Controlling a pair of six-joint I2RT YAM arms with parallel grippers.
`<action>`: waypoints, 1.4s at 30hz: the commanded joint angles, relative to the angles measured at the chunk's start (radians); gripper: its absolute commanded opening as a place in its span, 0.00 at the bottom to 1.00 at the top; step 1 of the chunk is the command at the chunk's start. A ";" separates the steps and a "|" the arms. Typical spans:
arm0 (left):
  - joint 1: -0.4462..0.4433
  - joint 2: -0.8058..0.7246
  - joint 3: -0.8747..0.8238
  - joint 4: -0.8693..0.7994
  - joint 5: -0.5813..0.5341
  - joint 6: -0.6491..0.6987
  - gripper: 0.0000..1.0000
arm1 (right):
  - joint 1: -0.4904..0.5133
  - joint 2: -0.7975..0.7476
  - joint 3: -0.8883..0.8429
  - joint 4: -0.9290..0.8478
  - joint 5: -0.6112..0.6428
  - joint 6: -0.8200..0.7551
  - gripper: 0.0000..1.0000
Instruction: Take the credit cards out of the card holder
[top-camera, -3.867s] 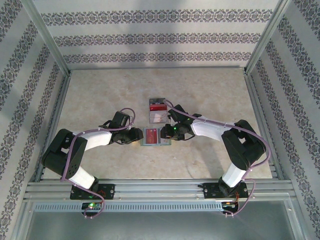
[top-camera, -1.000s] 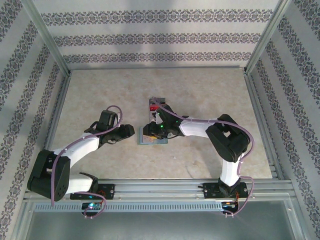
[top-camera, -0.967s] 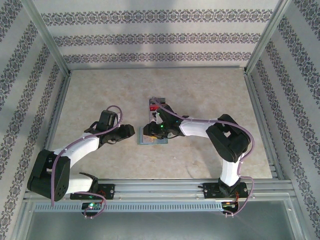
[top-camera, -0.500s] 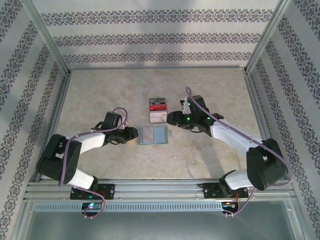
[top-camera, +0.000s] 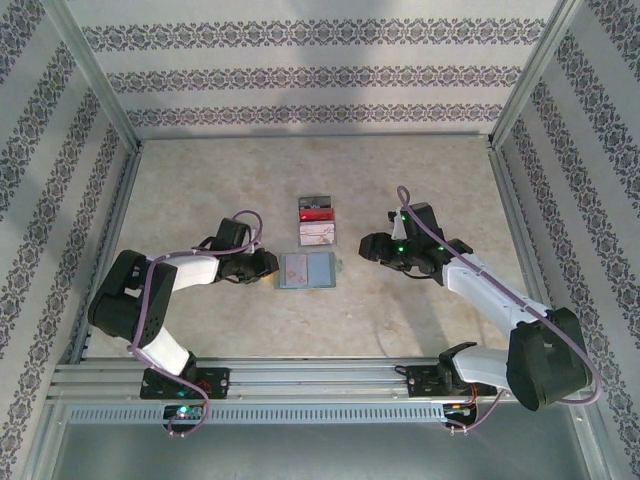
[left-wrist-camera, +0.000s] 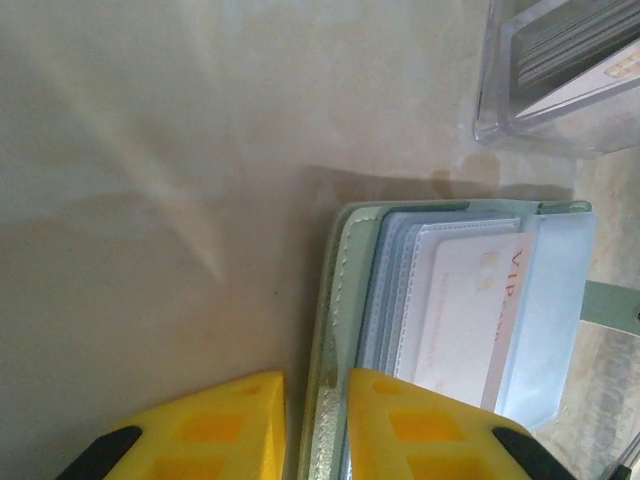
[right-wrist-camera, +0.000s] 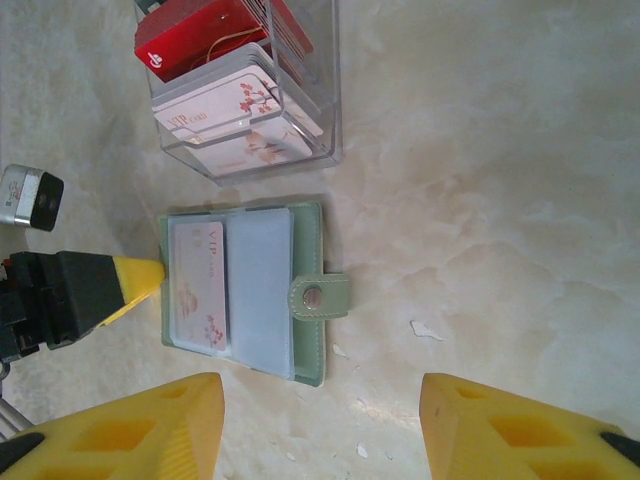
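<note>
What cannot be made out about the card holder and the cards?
- Left wrist view: whether the left gripper pinches the card holder at its edge; the viewing angle hides contact.
- Left wrist view: any cards behind the VIP card, which covers them.
- Top view: print on the credit cards, too small.

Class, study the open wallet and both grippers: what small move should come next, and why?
Probably close the left gripper on the edge of the wallet to steady it: its fingers straddle that edge, a white card sits in a pocket, and the right gripper hangs open, free to pull.
</note>
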 joint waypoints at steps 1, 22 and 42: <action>-0.085 0.051 0.028 0.119 0.052 -0.021 0.23 | -0.007 0.023 -0.006 -0.010 -0.001 -0.026 0.55; -0.179 -0.009 0.056 0.045 -0.071 -0.020 0.28 | 0.044 0.125 0.010 0.051 -0.030 0.000 0.54; -0.236 0.092 0.126 0.205 0.046 -0.122 0.14 | 0.096 0.266 0.057 0.170 -0.169 0.047 0.35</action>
